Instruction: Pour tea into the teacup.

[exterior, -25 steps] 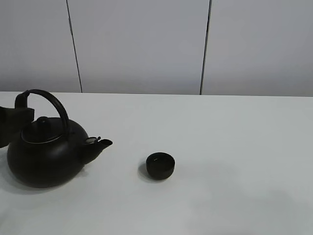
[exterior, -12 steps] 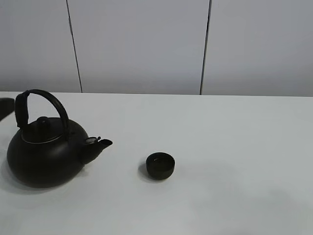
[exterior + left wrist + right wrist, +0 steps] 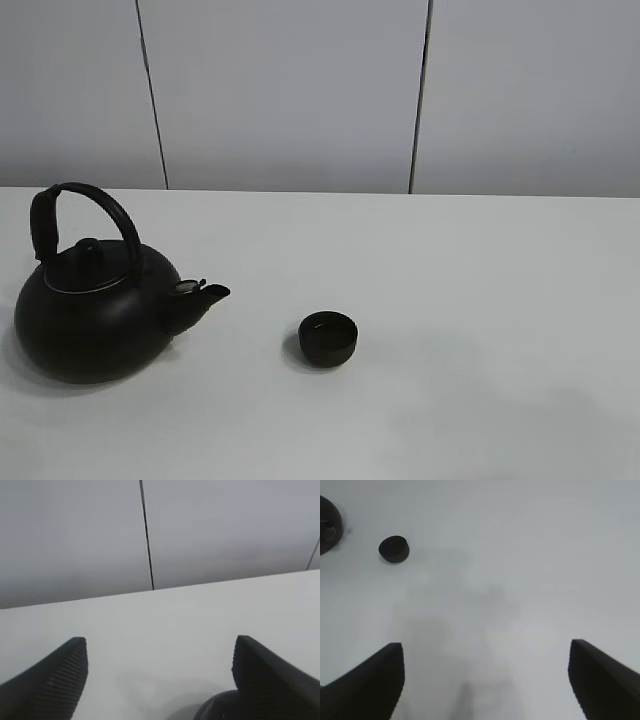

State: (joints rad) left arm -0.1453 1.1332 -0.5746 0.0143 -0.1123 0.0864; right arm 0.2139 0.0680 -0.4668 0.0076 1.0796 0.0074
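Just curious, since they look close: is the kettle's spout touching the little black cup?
Apart. The exterior high view shows bare white table between the kettle spout and the teacup.

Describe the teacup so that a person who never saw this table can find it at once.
On the white table, find the big round black kettle at the left. Its spout points to the teacup, which stands apart from it near the middle. The cup is small, low and matte black, with no handle, lid or spout.
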